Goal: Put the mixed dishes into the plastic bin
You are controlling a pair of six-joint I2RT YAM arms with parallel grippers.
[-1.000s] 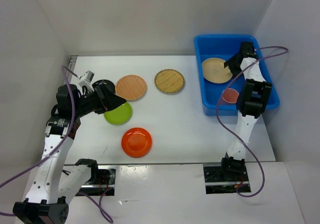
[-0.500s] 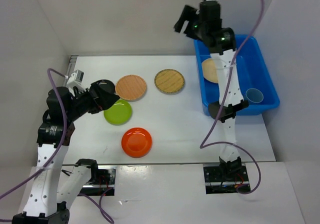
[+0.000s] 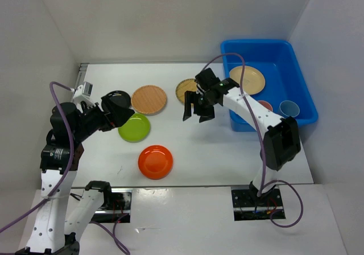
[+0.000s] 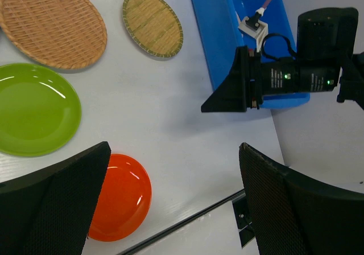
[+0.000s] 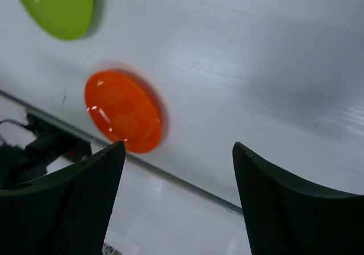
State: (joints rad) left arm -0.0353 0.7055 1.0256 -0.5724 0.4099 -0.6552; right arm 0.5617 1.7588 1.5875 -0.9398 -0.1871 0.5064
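The blue plastic bin (image 3: pixel 300 73) stands at the right and holds a cream plate (image 3: pixel 247 79), a pink cup (image 3: pixel 263 105) and a blue cup (image 3: pixel 289 107). On the table lie a woven plate (image 3: pixel 149 99), a bamboo plate (image 3: pixel 184 89), a lime green plate (image 3: pixel 135 127) and an orange plate (image 3: pixel 155 161). A black plate (image 3: pixel 116 97) is partly hidden by my left gripper (image 3: pixel 126 111), which is open and empty above it. My right gripper (image 3: pixel 197 114) is open and empty over the table's middle, covering part of the bamboo plate.
White walls close in the table at the back and both sides. The left wrist view shows the bin's near wall (image 4: pixel 213 33), the orange plate (image 4: pixel 119 197) and the table's front edge (image 4: pixel 187 221). The right wrist view shows the orange plate (image 5: pixel 122 118).
My right arm has left the bin, swung high, and come down over the table's middle, still open. The blue cup now shows in the bin. My left arm has shifted slightly.
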